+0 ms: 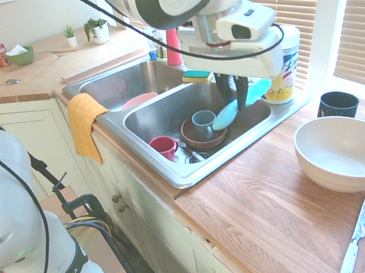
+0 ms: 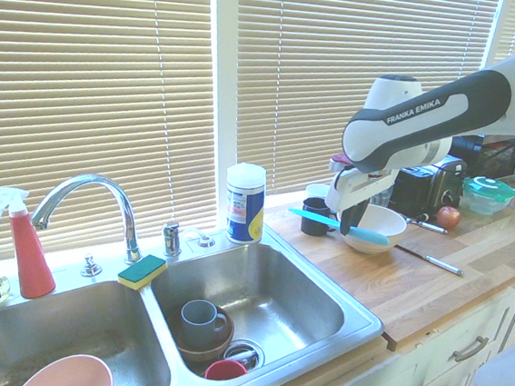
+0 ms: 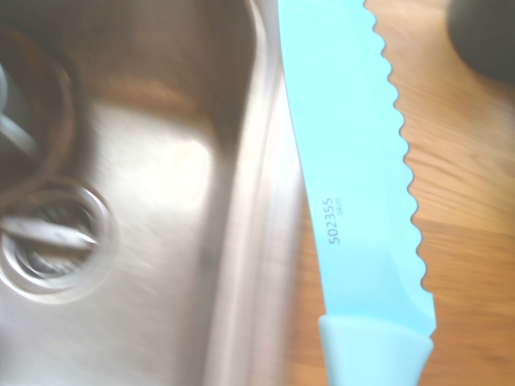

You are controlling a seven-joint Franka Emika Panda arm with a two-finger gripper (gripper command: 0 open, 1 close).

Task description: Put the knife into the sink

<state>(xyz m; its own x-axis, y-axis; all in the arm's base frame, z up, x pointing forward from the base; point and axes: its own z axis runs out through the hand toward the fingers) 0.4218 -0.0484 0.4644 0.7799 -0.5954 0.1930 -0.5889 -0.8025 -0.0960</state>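
knife [image 2: 341, 227] hangs level in my gripper [image 2: 353, 222], the claw clamped on its middle, in the air over the wooden counter [image 2: 431, 287] just right of the sink [image 2: 317, 331]. going left to right from the sink: in its right basin i see a brown bowl [image 2: 206, 345] with a grey mug [image 2: 198, 315], a red cup [image 2: 225, 369], then the knife, then a large white bowl [image 2: 377, 230] right behind it.

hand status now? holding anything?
Hand: closed on the turquoise plastic serrated knife, carried in the air near the stainless steel sink's edge.
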